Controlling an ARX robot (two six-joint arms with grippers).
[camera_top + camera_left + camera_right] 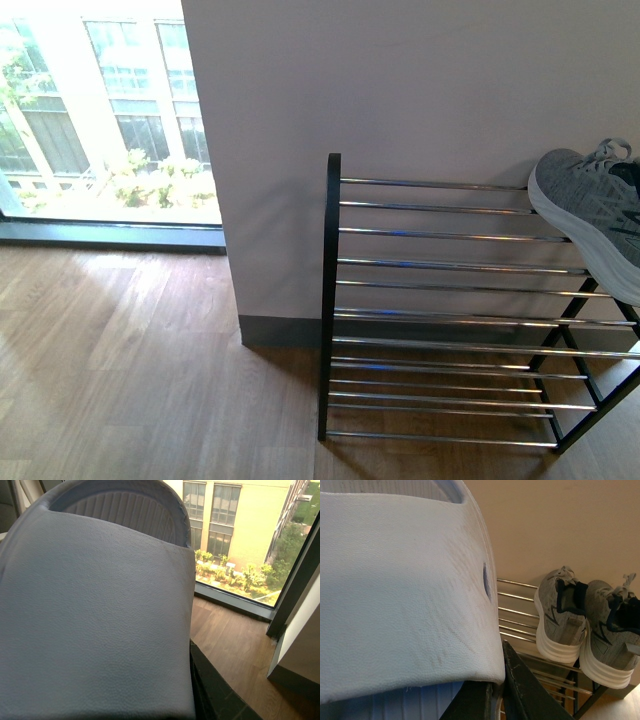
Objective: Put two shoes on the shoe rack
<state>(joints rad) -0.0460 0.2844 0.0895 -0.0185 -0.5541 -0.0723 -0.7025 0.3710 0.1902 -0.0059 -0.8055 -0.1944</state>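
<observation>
Shoes: two grey sneakers [560, 615] [610, 630] stand side by side, touching, on the rack's top tier at its right end.
Rack: shoe rack [440, 290] stands on the wood floor [130, 370] against the wall [400, 90].
Left jaws: clamped on a grey slide sandal [95, 620].
Right jaws: clamped on a pale slide sandal [400, 590].

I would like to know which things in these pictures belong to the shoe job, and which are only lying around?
Belong to the job:
- grey sneakers, both already on the rack
- shoe rack

Only there:
- grey slipper, filling the left wrist view
- white slipper, filling the right wrist view
- window
- wooden floor
- wall
</observation>
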